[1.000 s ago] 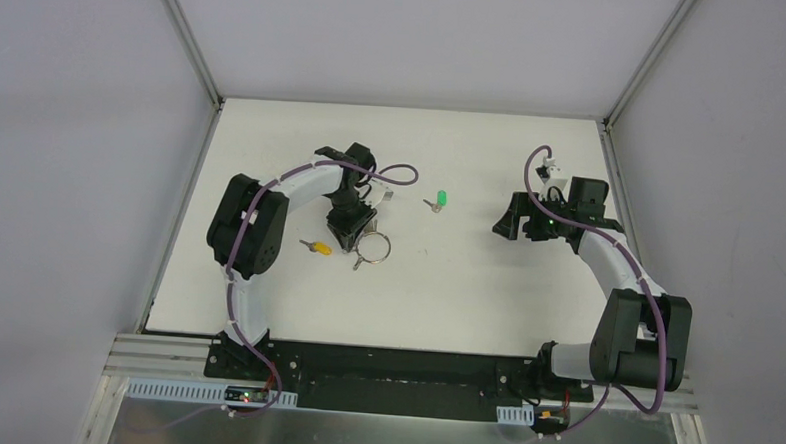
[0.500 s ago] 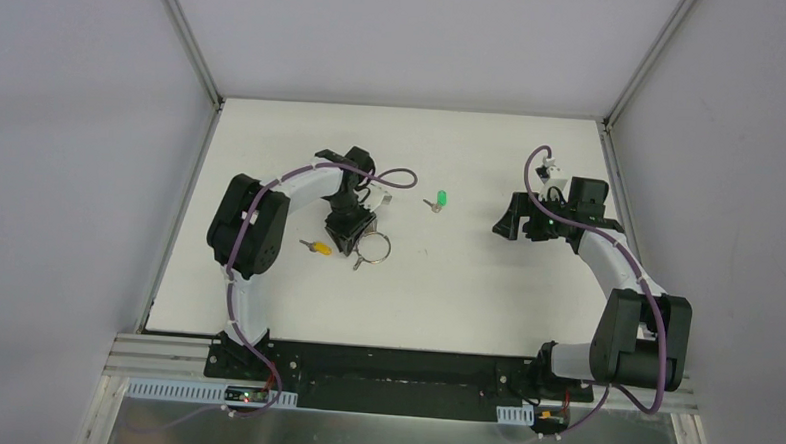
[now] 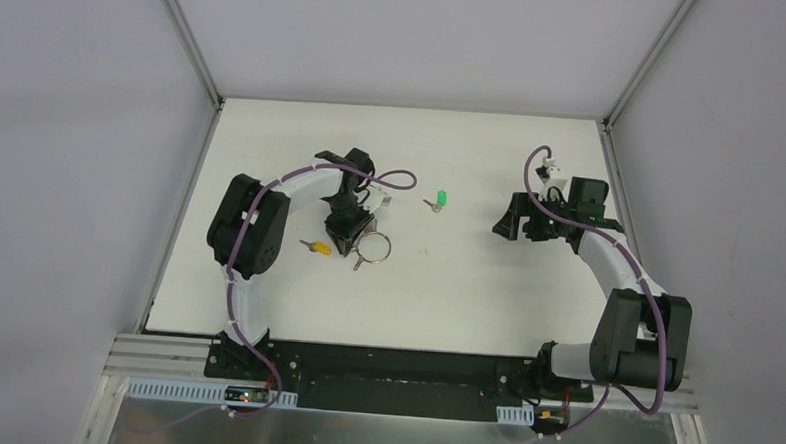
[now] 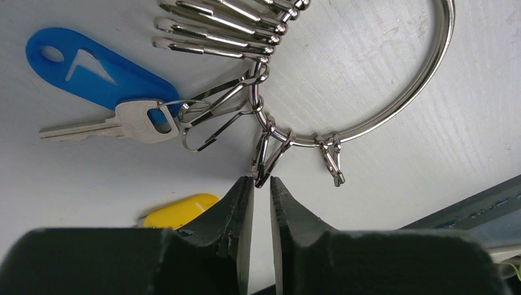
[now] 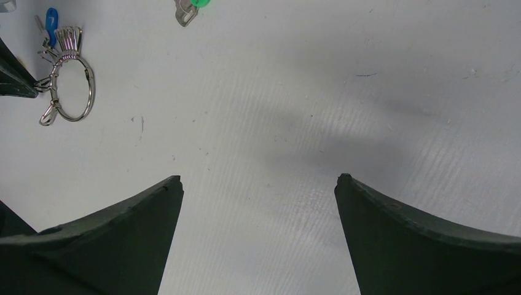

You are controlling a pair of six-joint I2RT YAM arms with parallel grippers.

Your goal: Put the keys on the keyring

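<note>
Left wrist view, item one: left gripper [image 4: 258, 181], two dark fingers [image 4: 236, 203] set narrow, a slim slit of white table [image 4: 381, 184] showing between them. The lower end of a small silver clip [image 4: 270, 150] sits right at the mouth of that slit; whether the tips pinch it I cannot tell.

Item two: yellow-headed key [image 4: 181, 209], flat on the table just left of the left finger, partly hidden behind it.

Item three: keyring [image 4: 424, 80], a thin silver hoop lying flat just beyond the tips and curving off to their right. It carries the clip, a second clip a little right of it, and a fan of silver clips at the far edge.

Item four: one silver key [image 4: 104, 126] and a blue tag [image 4: 92, 64], linked to the hoop, beyond the tips and to the left.

Right wrist view, item five: right gripper [image 5: 259, 178], fingers spread wide over bare table, holding nothing. The hoop lies well beyond and left of the left finger.

Item six: green-headed key [image 5: 195, 3], far beyond the left finger, cut by the frame edge, apart from the hoop.
</note>
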